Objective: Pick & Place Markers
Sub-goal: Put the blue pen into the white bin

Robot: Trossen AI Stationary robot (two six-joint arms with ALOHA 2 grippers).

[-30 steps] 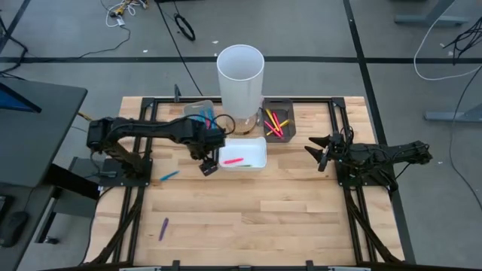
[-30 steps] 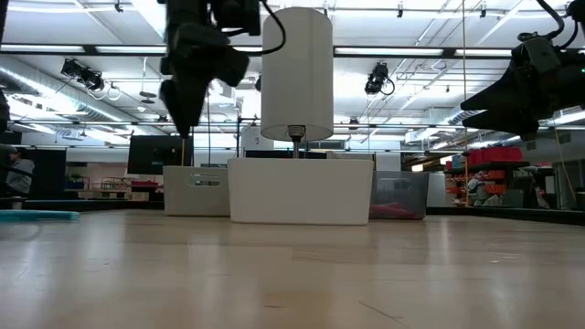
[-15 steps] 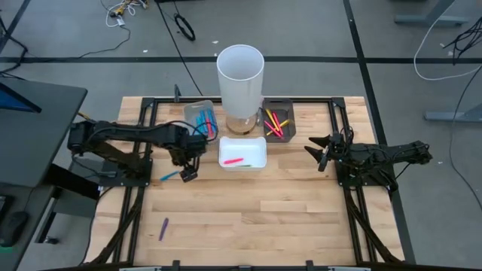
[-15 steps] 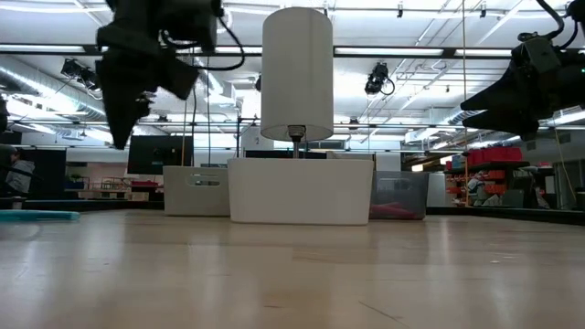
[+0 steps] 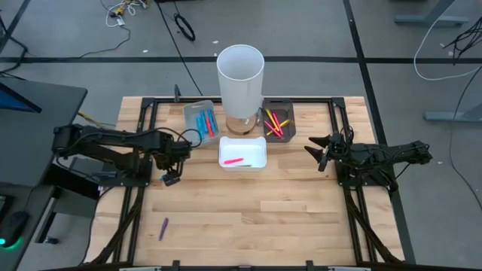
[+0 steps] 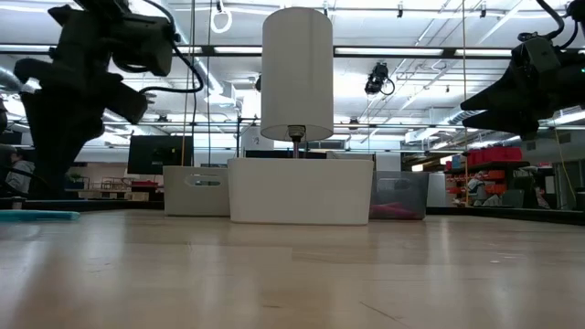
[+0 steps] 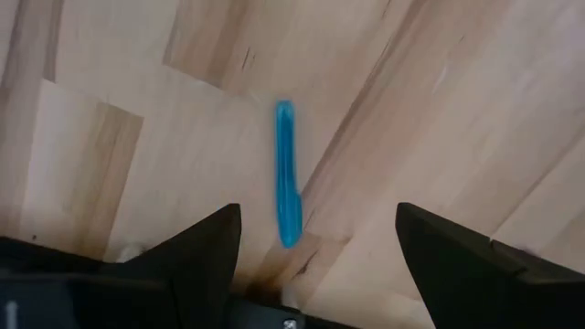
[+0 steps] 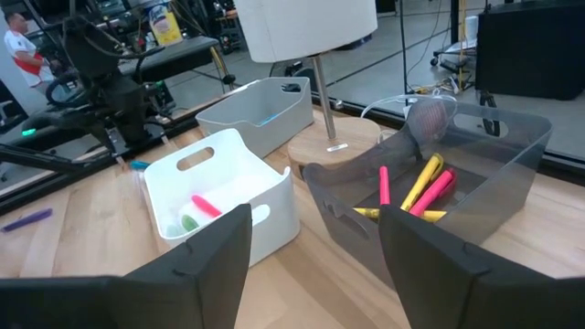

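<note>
A blue marker [image 7: 287, 174] lies flat on the wooden table, also seen at the left of the low view [image 6: 37, 216]. My left gripper [image 7: 317, 219] hangs open above it, pointing down, with a finger on each side and clear of it; in the high view it is left of the trays [image 5: 172, 179]. A purple marker [image 5: 163, 228] lies near the front left. A pink marker [image 5: 234, 160] lies in the white tray [image 5: 256, 143]. My right gripper [image 5: 316, 150] waits open at the right, above the table.
A tall white cylinder [image 5: 240, 75] stands behind the white tray. A light grey tray [image 5: 188, 113] holds blue markers, and a dark tray [image 5: 288, 120] holds yellow and red ones. Black frame rails [image 5: 139, 203] run along the table's sides.
My left gripper has moved from beside the white tray toward the table's left edge and down, ending over the blue marker. Its fingers have stayed open. My right arm has kept still.
</note>
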